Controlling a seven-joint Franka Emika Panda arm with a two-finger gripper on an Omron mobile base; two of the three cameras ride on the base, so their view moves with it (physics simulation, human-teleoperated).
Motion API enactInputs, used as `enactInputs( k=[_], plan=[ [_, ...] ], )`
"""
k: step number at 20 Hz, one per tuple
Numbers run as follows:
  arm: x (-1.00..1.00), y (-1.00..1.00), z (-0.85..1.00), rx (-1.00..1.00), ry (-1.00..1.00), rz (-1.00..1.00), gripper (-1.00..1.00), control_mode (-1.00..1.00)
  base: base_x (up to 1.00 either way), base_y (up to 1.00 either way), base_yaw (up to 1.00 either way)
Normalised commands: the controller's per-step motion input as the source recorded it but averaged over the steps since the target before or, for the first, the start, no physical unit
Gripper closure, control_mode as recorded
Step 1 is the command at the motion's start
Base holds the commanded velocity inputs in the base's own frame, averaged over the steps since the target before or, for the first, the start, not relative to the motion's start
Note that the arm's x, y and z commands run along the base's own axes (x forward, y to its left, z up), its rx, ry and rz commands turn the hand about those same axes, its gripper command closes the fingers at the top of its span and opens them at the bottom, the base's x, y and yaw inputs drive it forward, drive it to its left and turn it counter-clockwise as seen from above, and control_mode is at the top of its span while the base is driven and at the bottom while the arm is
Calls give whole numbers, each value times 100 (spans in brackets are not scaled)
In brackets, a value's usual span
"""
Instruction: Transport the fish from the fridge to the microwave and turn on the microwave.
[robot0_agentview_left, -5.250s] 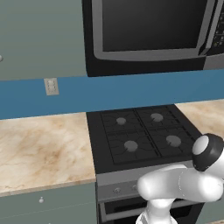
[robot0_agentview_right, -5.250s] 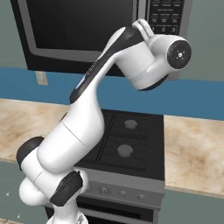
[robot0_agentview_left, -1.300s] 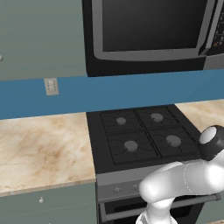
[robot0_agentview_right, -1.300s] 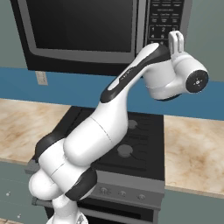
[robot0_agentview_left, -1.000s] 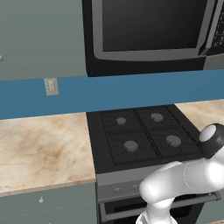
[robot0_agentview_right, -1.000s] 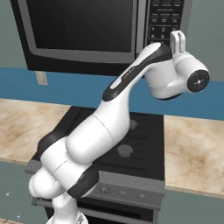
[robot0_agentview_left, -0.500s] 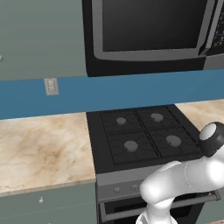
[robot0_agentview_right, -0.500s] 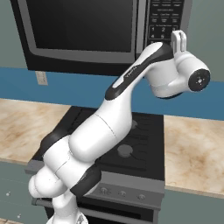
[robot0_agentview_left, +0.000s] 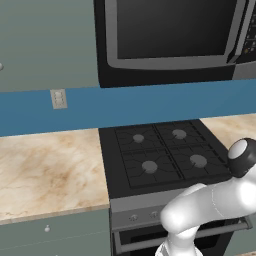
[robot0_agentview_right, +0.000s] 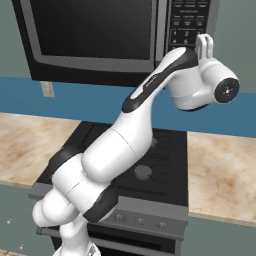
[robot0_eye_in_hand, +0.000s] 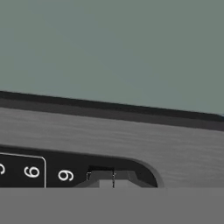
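1. A wide black microwave (robot0_agentview_right: 95, 37) hangs above the range with its grey-framed door closed; the dark window gives no sight of the fish, so whether it lies inside cannot be told.

2. Below it, a black gas stove (robot0_agentview_left: 160, 157) sits between two runs of marbled counter (robot0_agentview_left: 47, 170), with a blue backsplash (robot0_agentview_left: 150, 102) behind. None of these lies between the arm and its target.

3. The white arm rises from the base over the stove and bends its wrist up to the microwave's right side, where the keypad strip (robot0_agentview_right: 187, 25) runs top to bottom.

4. The gripper (robot0_agentview_right: 204, 42), fingers pressed together and holding nothing, points into the keypad's lower end; in the hand view its tips (robot0_eye_in_hand: 113, 178) sit against the dark button panel beside a key marked 9, near the panel's rounded corner.

5. Judged from this, the step in hand is starting the oven: the button wanted lies straight ahead of the fingertips or just beside them, so any correction would be a small slide across the panel, not a reach.
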Motion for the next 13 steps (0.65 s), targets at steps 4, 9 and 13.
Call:
enactInputs(
  k=[4,9,13],
  plan=[
    [22,0,0,4,0,0,100,-100,0,0,0],
    [23,0,0,3,0,0,100,-100,0,0,0],
    [19,0,1,1,0,0,100,-100,0,0,0]
  ],
)
